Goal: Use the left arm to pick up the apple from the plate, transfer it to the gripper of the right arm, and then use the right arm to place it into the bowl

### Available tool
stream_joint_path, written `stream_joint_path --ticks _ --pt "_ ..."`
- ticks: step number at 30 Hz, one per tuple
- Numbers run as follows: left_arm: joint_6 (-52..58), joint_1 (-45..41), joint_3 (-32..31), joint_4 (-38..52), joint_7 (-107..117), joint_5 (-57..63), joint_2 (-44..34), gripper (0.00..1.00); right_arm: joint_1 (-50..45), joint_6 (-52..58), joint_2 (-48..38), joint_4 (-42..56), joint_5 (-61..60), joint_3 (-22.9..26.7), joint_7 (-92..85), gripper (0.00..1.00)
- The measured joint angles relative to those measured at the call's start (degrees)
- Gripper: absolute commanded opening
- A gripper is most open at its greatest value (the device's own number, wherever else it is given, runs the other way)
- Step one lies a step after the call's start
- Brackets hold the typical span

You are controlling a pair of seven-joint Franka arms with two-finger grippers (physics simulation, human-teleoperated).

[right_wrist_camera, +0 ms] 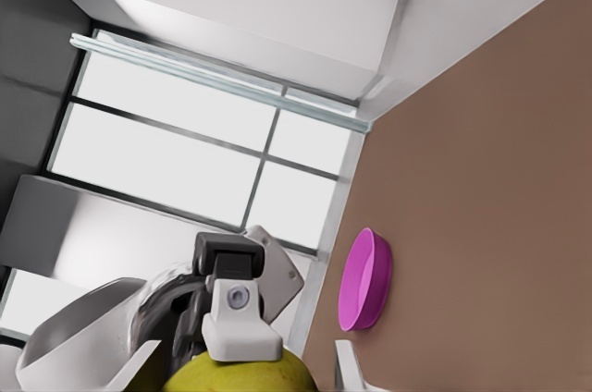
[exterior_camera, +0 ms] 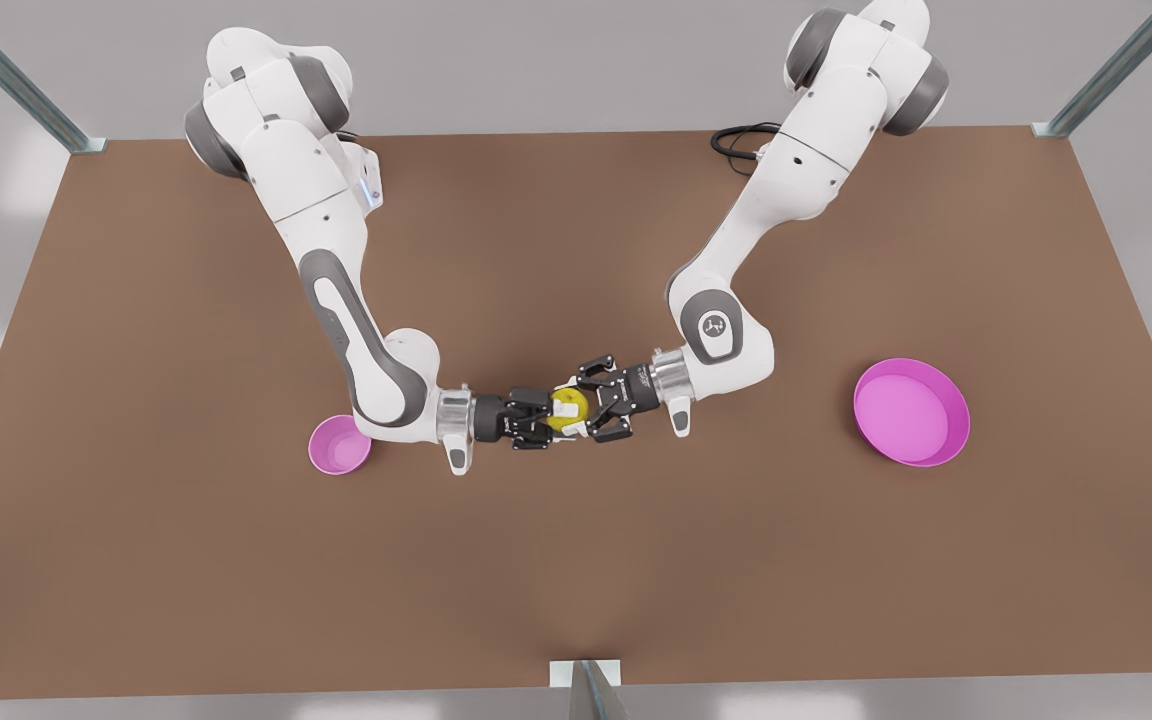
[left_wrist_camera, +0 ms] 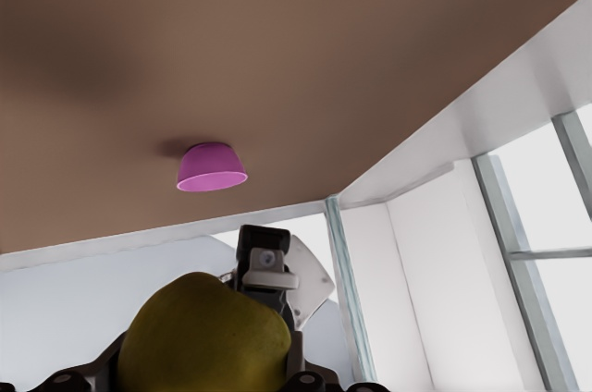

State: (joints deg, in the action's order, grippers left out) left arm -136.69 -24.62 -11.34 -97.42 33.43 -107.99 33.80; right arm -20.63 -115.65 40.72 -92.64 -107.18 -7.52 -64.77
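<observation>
1. At mid-table, above the surface, the left gripper [exterior_camera: 582, 408] is clamped on the apple [exterior_camera: 566, 404]. It reaches in level from the front view's right, and its black linkages splay wide above and below the fruit.
2. In the right wrist view, 1 pale finger pad [right_wrist_camera: 237, 320] of that gripper rests against the apple [right_wrist_camera: 236, 375].
3. Just beside it, the right gripper [exterior_camera: 548, 416] comes in level from the front view's left and meets the same apple from the opposite side, so the 2 claws face each other nose to nose. Whether this claw has closed on the fruit cannot be told.
4. In the left wrist view the apple [left_wrist_camera: 203, 336] sits close to the lens, yellow-green, with part of the right gripper showing beyond it.
5. The right arm [exterior_camera: 341, 300] bends down from the far edge at the front view's left, and the left arm [exterior_camera: 736, 260] does the same at the front view's right.
6. The bowl [exterior_camera: 339, 447] stands on the table [exterior_camera: 576, 580] just beside the right arm's wrist, partly hidden by it. The left wrist view also shows the bowl [left_wrist_camera: 211, 168].
7. The plate [exterior_camera: 911, 412] lies well apart at the front view's right, beyond the left arm's elbow, with nothing on it. The right wrist view shows the plate [right_wrist_camera: 363, 281] edge-on.
</observation>
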Motion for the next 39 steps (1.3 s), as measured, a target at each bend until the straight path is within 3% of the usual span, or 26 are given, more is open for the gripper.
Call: stream_joint_path --ticks 11,12,13,16,33,35,39 --pt "-0.08 -0.10 0.02 -0.01 0.57 0.13 0.00 0.63 -0.09 -0.61 0.23 0.42 -0.08 -0.06 -0.87 0.55" --pt "-0.09 -0.10 0.02 -0.01 0.61 0.15 -0.02 0.63 -0.09 -0.68 0.30 0.42 -0.02 -0.08 -0.90 0.86" --pt "-0.09 -0.07 0.01 0.00 0.65 0.16 -0.02 0.63 -0.10 -0.75 0.35 0.42 0.04 -0.08 -0.91 0.94" --pt "-0.09 0.00 0.01 0.00 0.79 0.21 -0.03 0.63 -0.15 -0.91 0.39 0.42 0.15 -0.08 -0.95 0.99" --pt "-0.13 -0.07 0.02 -0.01 1.34 0.29 -0.08 0.62 -1.23 -0.66 0.41 -1.82 0.39 -0.11 -1.52 1.00" --pt "-0.15 -0.08 0.08 -0.02 1.40 0.29 -0.08 0.62 -1.12 -0.54 0.25 -1.66 0.40 -0.12 -1.63 0.86" --pt "-0.16 -0.08 0.09 0.00 1.48 0.30 -0.08 0.62 -1.08 -0.41 0.06 -1.49 0.33 -0.11 -1.83 0.72"
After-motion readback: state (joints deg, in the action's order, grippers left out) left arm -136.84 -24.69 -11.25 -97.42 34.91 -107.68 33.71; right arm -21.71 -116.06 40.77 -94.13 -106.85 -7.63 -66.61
